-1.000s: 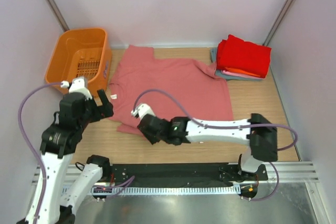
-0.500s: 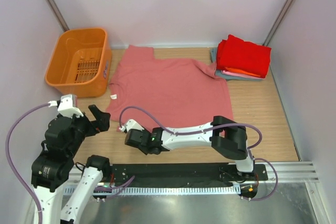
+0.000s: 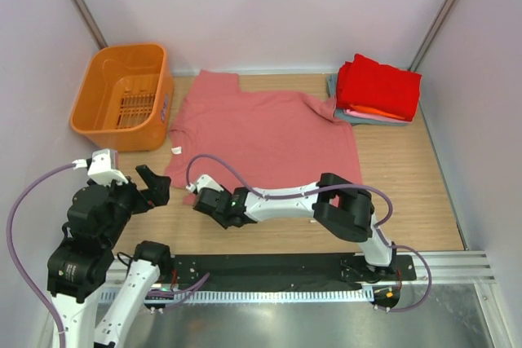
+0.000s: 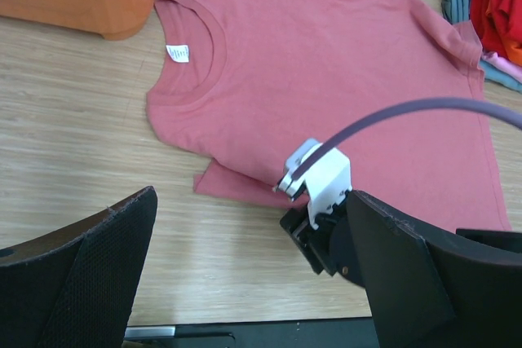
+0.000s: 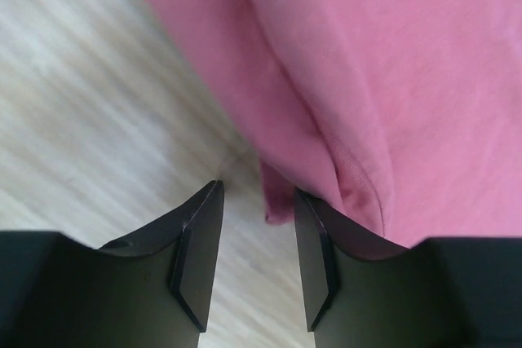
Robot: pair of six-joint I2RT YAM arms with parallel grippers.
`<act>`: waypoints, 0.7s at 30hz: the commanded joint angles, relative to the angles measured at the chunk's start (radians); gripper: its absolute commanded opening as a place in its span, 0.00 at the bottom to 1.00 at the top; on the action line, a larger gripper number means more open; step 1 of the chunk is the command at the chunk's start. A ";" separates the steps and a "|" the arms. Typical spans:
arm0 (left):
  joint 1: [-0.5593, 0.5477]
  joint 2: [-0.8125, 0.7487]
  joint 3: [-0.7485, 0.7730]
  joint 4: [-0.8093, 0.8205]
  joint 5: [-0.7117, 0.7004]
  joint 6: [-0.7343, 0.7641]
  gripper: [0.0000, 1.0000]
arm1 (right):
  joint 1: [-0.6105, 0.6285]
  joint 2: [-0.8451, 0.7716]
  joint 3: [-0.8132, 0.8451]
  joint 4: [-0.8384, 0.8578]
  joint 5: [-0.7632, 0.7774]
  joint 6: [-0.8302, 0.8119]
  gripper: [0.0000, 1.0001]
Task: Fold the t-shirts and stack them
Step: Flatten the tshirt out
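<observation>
- Shirt, salmon-pink (image 3: 269, 132), lies spread flat mid-table with its collar to the left. The folded stack (image 3: 377, 87) sits far right.
- Judged light, limp cotton that won't hold shape and will drag and bunch. Best pinched at a hem or sleeve edge, not mid-panel.
- Right gripper (image 5: 257, 189) is at the near-left sleeve (image 4: 232, 181) corner. Its jaws are partly apart, with the cloth tip in the gap and not clamped.
- Left gripper (image 3: 155, 183) is spread wide and holds nothing, over the table (image 3: 408, 185) at near left.
</observation>
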State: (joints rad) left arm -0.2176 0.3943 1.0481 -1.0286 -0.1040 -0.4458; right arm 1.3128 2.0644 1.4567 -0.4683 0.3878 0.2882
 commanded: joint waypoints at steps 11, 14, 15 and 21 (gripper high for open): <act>0.001 -0.003 -0.008 0.042 0.009 -0.007 1.00 | -0.021 0.025 -0.076 0.083 -0.061 0.011 0.35; 0.001 -0.005 -0.008 0.042 0.009 -0.008 1.00 | -0.024 0.030 -0.073 0.076 -0.076 0.019 0.24; 0.001 -0.003 -0.008 0.042 0.009 -0.008 1.00 | -0.026 0.034 -0.071 0.066 -0.076 0.022 0.17; 0.000 -0.005 -0.008 0.042 0.009 -0.008 1.00 | -0.034 0.017 -0.059 0.001 0.011 0.062 0.16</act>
State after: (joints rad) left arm -0.2176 0.3943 1.0424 -1.0229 -0.1040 -0.4461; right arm 1.2873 2.0624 1.4181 -0.3691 0.3553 0.3141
